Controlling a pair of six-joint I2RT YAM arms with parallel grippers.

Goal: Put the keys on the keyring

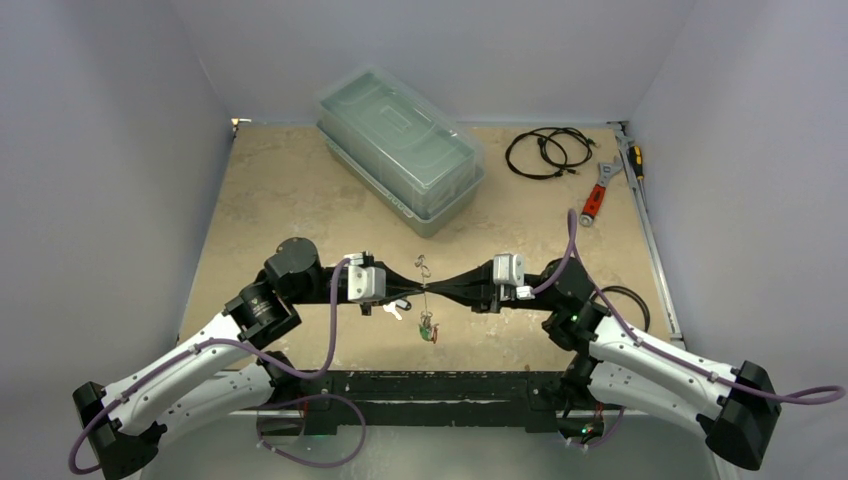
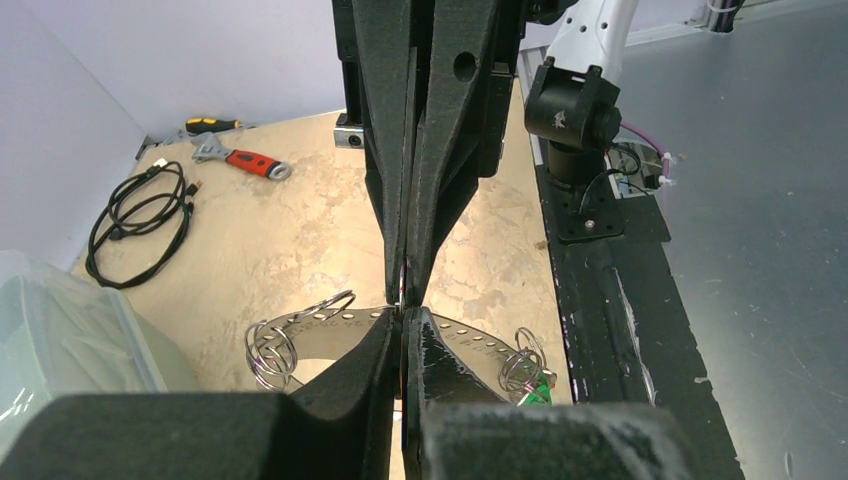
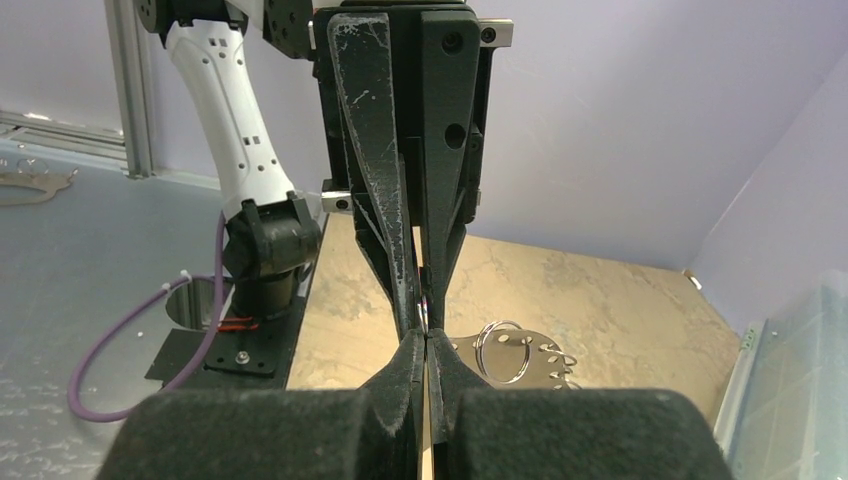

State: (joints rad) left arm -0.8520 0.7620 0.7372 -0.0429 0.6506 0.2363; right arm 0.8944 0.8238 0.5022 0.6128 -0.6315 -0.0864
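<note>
Grip: left claw (image 2: 403,325) and right claw (image 3: 425,340) both clench flat silver perforated keyring (image 2: 320,333) mid-frame; green-tagged keys (image 1: 428,328) hang below.

The left arm (image 1: 190,365) and right arm (image 1: 655,355) are built of smooth white shells joined by round black joints, each with a black block at the elbow and a pale grey box (image 1: 366,282) at the wrist. A purple cable (image 1: 329,330) loops along each arm. The fingers (image 3: 375,150) are black, long and tapered, scuffed with pale scratches.
</note>
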